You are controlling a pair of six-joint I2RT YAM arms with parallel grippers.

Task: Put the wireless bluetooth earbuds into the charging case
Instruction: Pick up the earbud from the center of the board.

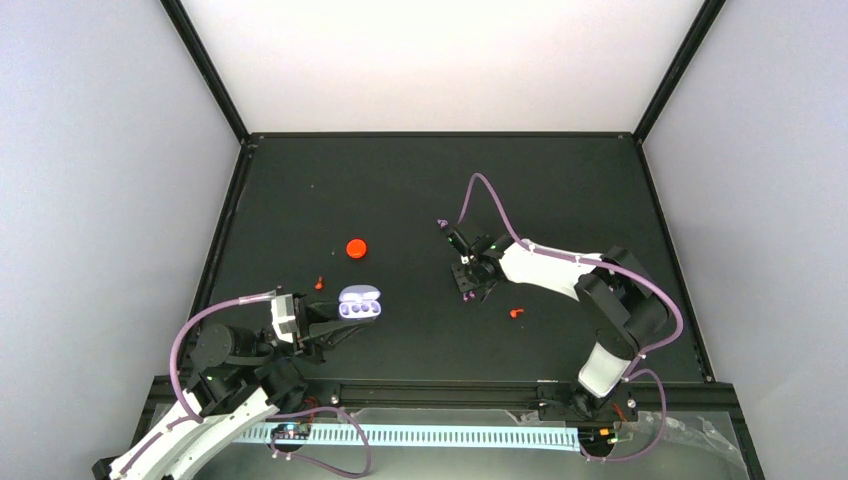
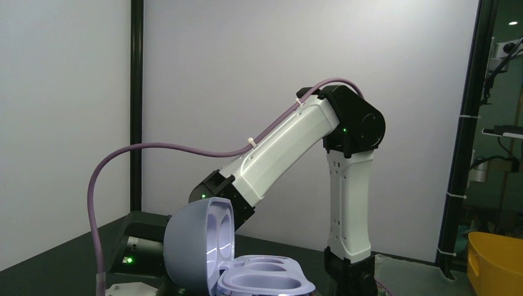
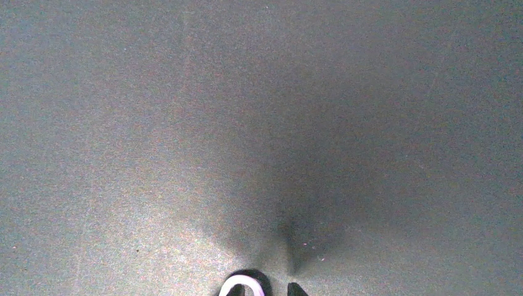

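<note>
Left gripper (image 1: 340, 318), lower left of the top view, clamps the charging case (image 1: 359, 303) with its lid up. Both wells (image 2: 265, 280) are bare, so it is probably being offered as the target. Right gripper (image 1: 446, 229), mid frame, tips down close to the mat (image 1: 560, 180). A whitish-pink earbud (image 3: 242, 285) sits at its fingertips (image 3: 296, 288); can't tell if it's gripped. Second earbud lies just behind the right gripper. Red cap (image 1: 355, 247) and red bits (image 1: 516, 313) lie scattered on the mat. Pale walls, black frame posts.
</note>
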